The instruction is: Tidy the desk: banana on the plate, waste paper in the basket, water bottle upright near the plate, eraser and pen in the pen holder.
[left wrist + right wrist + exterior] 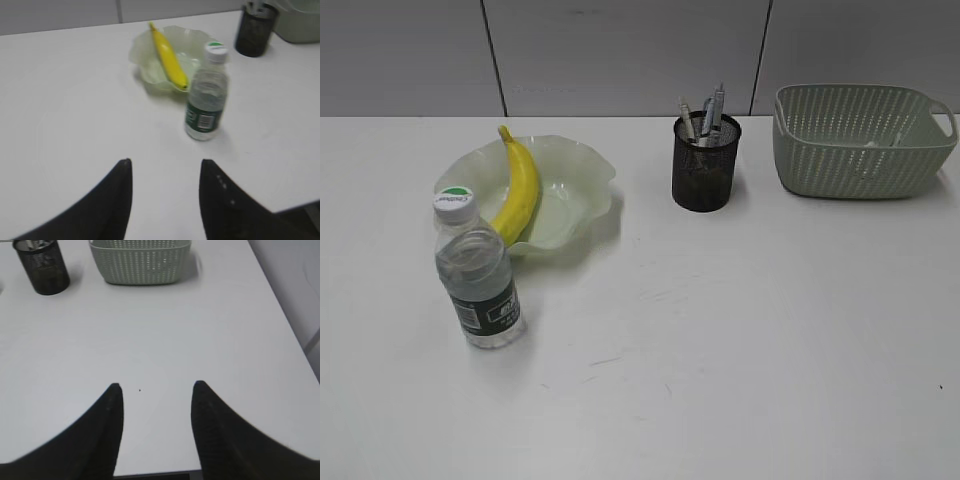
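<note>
The yellow banana (520, 185) lies in the pale-green ruffled plate (585, 170) at the back left of the desk (720, 330). Just in front of the plate, the water bottle (480, 285) stands upright with its white cap on top. Several pens (705, 115) stick out of the black mesh pen holder (705, 165). To its right sits the green basket (855, 150). I cannot make out the eraser or the waste paper. My left gripper (166, 162) hangs open and empty, well short of the bottle (205, 100). My right gripper (158, 385) is open over bare desk.
Neither arm shows in the exterior view. A grey panelled wall runs behind the desk. In the right wrist view the desk's right edge (285, 315) and near edge are close to the gripper, and the basket (140, 262) and pen holder (42, 270) stand far ahead.
</note>
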Tool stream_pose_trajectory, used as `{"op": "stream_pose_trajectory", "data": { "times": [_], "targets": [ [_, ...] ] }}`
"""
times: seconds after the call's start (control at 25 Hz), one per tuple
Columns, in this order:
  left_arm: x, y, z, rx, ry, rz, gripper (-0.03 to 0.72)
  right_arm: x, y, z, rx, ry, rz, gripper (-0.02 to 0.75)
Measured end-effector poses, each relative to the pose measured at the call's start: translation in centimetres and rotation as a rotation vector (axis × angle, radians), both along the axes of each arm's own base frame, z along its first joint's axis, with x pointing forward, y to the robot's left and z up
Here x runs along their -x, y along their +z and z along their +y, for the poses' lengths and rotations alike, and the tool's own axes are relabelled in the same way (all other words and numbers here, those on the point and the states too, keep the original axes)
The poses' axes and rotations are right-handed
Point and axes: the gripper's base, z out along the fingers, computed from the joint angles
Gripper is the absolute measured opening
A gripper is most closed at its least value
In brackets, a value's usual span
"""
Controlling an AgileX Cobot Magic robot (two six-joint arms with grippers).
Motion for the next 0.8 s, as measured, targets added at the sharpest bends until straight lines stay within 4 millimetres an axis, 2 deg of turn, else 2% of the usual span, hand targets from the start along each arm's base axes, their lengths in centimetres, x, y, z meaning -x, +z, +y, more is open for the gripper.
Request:
{"op": "stream_pose_trajectory", "data": {
  "times": [0.2,0.8],
  "targets": [
    [0.43,-0.05,-0.05,0.003,0.206,-0.011,0.328,0.03,0.0,0.05,0.0,-0.07,0.0,0.364],
    [0.45,-0.05,-0.07,0.003,0.225,-0.011,0.249,0.03,0.0,0.05,0.0,-0.072,0.0,0.364]
  ]
}}
